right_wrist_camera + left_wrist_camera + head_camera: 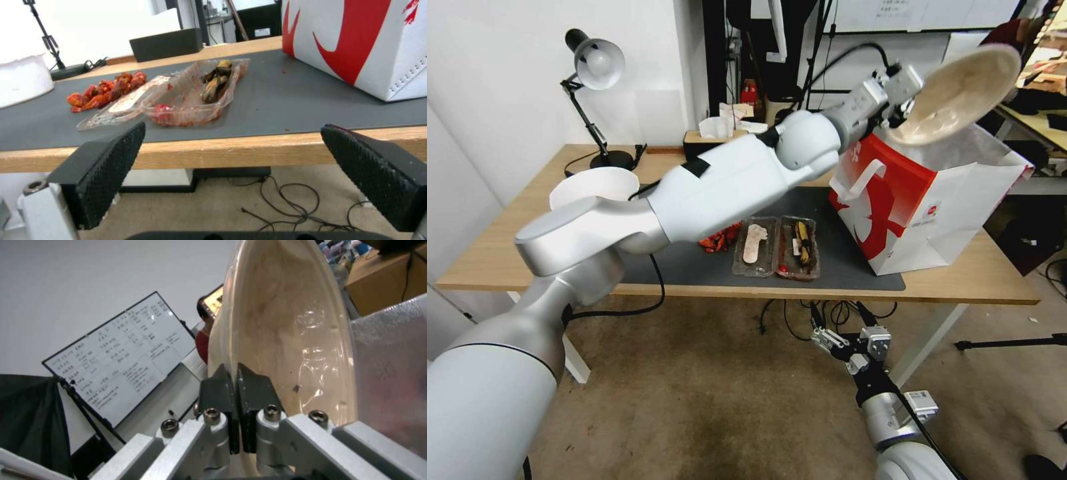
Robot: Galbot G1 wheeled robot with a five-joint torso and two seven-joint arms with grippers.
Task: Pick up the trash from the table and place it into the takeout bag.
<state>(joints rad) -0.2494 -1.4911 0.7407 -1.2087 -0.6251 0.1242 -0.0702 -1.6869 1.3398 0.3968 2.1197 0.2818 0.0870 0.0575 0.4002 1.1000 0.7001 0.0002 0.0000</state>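
1. Left hand is raised at about 1 o'clock in the head view, its dark fingers pinched tight on the rim of the beige bowl.
2. That bowl is tilted steeply on edge, its hollow facing the camera, and hangs over the open top of the takeout bag; in the left wrist view its inside looks glossy with a few small specks.
3. Bag stands upright at the 3 o'clock end of the dark mat, red-and-white, with a flat white handle and a small round logo on its front.
4. At 9 o'clock from the bag, two clear plastic trays lie side by side on the mat, holding food scraps; the right wrist view shows them smeared with red.
5. Just beyond them at 9 o'clock sits a small heap of red scraps.
6. A white round container rests farther toward 9 o'clock on the tabletop.
7. Right hand hangs below the tabletop's near edge at about 5 o'clock, fingers spread wide and holding nothing.
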